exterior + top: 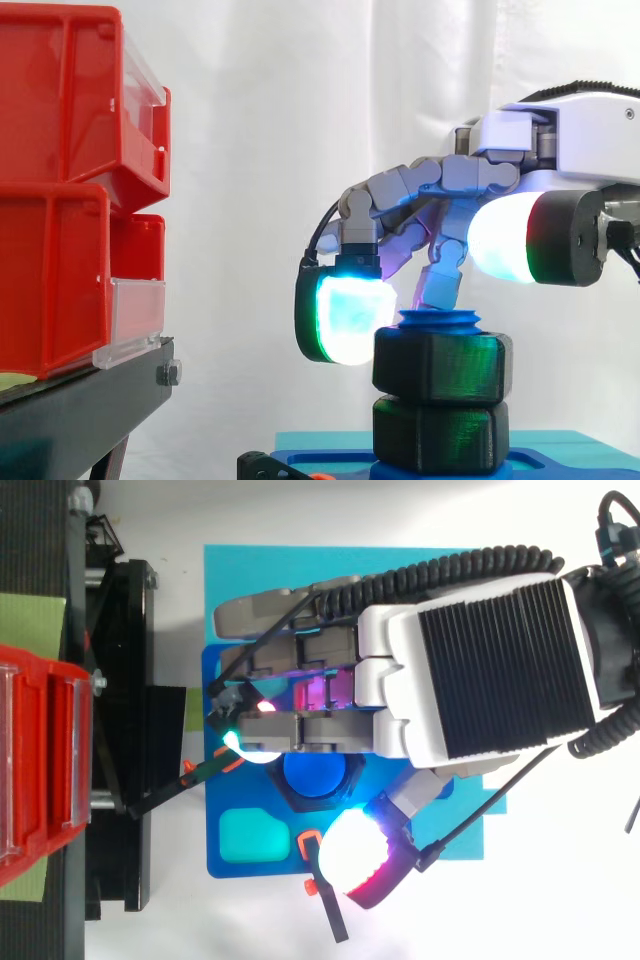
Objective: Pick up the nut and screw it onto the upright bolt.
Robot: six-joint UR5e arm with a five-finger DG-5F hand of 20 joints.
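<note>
Hand [560, 130] curved low over black nut [445, 365] on upright blue bolt [440, 320], grip cannot be told, second nut [440, 435] beneath, red bins [60, 200] at left.

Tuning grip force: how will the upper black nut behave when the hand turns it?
Likely rigid: the upper nut looks like chunky plastic. Its flat hex sides should give the hand purchase. Seated on the blue bolt, it probably won't tip or roll.
</note>
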